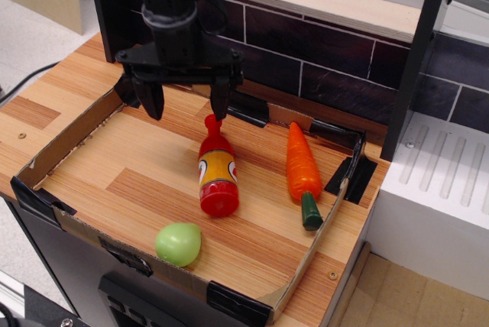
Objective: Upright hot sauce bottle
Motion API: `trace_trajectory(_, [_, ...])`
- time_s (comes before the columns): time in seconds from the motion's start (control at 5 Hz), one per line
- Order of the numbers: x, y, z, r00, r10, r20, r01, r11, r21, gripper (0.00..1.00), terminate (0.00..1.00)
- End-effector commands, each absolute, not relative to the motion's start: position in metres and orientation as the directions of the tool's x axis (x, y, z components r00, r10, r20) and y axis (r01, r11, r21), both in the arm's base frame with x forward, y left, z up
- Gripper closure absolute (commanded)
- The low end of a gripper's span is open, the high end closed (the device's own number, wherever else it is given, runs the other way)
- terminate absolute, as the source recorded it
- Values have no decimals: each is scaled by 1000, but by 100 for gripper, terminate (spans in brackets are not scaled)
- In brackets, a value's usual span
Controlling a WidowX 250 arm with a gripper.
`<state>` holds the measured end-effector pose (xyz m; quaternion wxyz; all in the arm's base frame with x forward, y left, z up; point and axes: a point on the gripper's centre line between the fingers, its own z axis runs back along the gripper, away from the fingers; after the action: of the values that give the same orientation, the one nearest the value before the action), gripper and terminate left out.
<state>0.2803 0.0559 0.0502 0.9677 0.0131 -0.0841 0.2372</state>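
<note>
Hanging over the back of the cardboard tray (61,147), the black gripper (186,103) has its two fingers spread wide apart and holds nothing; its right-hand fingertip sits just beside the knob of the hot sauce bottle (216,168). That red bottle lies on its side mid-tray, knob toward the tiled wall, base toward the front. A green round toy (178,244) rests near the front edge. An orange carrot (303,172) lies further right, apart from the bottle.

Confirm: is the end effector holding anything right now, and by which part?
Nothing held. The open black end effector hangs above the knob end of the lying red plastic hot sauce bottle, fingers apart with nothing between them.
</note>
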Motion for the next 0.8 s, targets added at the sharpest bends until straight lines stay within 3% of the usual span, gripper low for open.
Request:
trace_trajectory(0.0, [305,60,48,838,507,201,-510,859,-41,0,0])
trace_trajectory(0.6, [307,47,25,843,508,175,-515,857,-8,0,0])
